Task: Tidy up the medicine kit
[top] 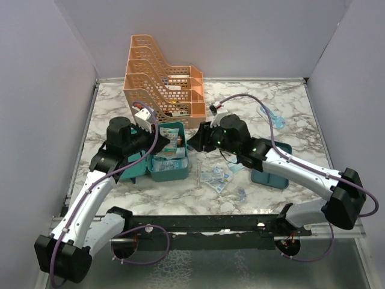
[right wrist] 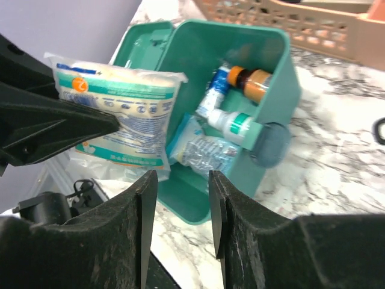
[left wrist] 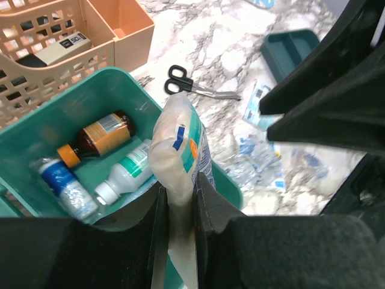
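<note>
Medicine kit (top: 169,177) — a teal box with its hinged lid (right wrist: 141,39) swung open — sits on the marble table (top: 289,108), just in front of the orange file rack (top: 162,78) and between the two arms. Inside lie a brown bottle with an orange cap (left wrist: 99,135), a white bottle with a green label (left wrist: 126,171), a blue-labelled container (left wrist: 57,174) and some clear-wrapped packets (right wrist: 204,153).

The left end effector (left wrist: 178,205) is clamped on the side of a white pouch (left wrist: 180,150) printed in blue and orange, holding it upright over the box's rim. The right end effector (right wrist: 180,186) points at the box from the right, its fingers (right wrist: 147,205) moderately apart with nothing between them.

The kit's divided tray (top: 274,177) lies well apart to the right, partly under the right arm. Loose packets (top: 216,177) are scattered between box and tray — black-handled scissors (left wrist: 192,87) lie near the rack.
</note>
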You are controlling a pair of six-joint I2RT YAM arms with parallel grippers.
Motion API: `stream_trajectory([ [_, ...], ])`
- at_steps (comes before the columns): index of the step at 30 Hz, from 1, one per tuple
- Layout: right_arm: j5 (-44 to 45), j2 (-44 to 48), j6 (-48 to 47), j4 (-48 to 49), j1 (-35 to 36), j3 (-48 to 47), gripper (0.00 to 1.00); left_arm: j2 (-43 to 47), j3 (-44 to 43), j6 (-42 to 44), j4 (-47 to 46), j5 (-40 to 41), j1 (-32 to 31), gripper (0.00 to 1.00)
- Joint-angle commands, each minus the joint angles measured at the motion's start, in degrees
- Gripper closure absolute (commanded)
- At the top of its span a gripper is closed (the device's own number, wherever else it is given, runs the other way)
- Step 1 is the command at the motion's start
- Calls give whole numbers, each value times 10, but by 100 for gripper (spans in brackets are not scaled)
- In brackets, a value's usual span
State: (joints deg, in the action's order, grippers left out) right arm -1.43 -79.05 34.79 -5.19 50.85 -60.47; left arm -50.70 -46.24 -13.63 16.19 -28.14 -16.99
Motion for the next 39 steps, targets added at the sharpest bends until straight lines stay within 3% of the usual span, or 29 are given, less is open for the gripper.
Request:
stream_trajectory([
  [1, 48, 40, -15, -30, -30, 25, 60, -29, -26, 176, 25, -47, 0, 78],
  [7, 55, 75, -17, -49, -53, 60, 60, -97, -42, 394, 95, -114, 0, 79],
  [13, 77, 114, -11, -66, -62, 97, 60, -202, -120, 502, 219, -128, -1, 84],
  [24, 157, 98, 79, -228, -64, 83, 61, -290, -162, 585, 321, -92, -21, 84],
  [30, 145, 74, 114, -306, -64, 51, 63, -305, -164, 590, 330, -50, -47, 83],
  [39, 120, 41, 110, -362, -64, -18, 65, -352, -182, 648, 362, -52, -70, 84],
])
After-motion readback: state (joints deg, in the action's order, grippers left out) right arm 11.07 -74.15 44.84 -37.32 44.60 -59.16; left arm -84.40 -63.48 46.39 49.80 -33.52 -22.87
